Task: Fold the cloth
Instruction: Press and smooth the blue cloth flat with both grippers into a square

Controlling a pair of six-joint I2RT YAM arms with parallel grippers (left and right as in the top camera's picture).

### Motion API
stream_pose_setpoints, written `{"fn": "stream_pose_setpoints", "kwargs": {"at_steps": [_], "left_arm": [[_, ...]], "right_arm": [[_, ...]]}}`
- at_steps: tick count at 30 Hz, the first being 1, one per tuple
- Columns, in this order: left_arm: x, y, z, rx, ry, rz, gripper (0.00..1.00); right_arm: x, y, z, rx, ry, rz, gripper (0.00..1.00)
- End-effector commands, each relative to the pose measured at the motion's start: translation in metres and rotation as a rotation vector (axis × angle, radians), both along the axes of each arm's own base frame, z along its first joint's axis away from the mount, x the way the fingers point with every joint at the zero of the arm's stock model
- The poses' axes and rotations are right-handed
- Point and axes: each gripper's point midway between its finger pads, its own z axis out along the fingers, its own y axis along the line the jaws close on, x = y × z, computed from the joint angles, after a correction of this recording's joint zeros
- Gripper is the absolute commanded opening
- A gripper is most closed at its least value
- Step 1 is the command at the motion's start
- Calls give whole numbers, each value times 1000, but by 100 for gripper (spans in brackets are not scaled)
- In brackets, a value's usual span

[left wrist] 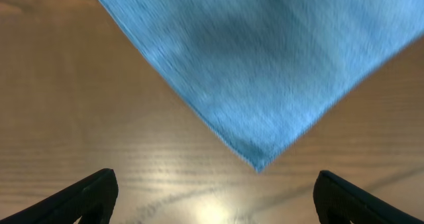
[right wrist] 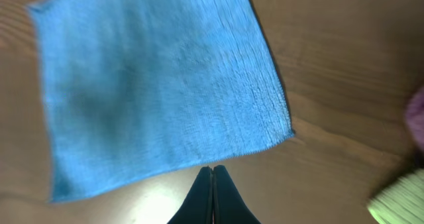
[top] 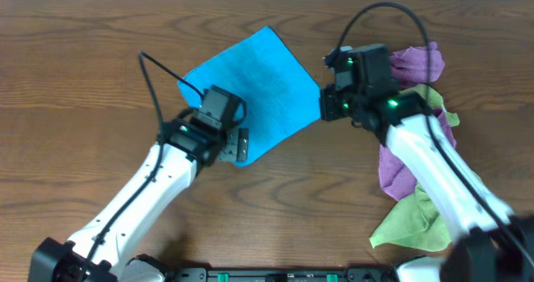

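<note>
A blue cloth (top: 254,86) lies flat on the wooden table as a diamond shape. My left gripper (top: 237,146) is open and empty at the cloth's near corner, which points between the two fingers in the left wrist view (left wrist: 258,164). My right gripper (top: 324,105) is shut and empty, its tips just off the cloth's right edge. In the right wrist view the closed fingers (right wrist: 212,174) sit just below the cloth's near edge (right wrist: 165,98) without touching it.
A pile of purple cloths (top: 417,65) and green cloths (top: 413,224) lies at the right, under and beside my right arm. A green cloth edge (right wrist: 401,201) shows in the right wrist view. Bare wood surrounds the blue cloth.
</note>
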Motion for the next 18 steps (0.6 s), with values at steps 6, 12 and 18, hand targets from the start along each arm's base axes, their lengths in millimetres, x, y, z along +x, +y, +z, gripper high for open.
{"fn": "stream_pose_setpoints", "kwargs": {"at_steps": [6, 12, 18], "left_arm": [[-13, -1, -8, 19, 25, 34, 95], [-13, -2, -8, 14, 28, 32, 96], [-14, -3, -8, 7, 30, 30, 95]], "right_arm": [[27, 3, -79, -40, 82, -18, 1], [40, -13, -104, -136, 66, -80, 2], [42, -18, -129, -171, 91, -93, 2]]}}
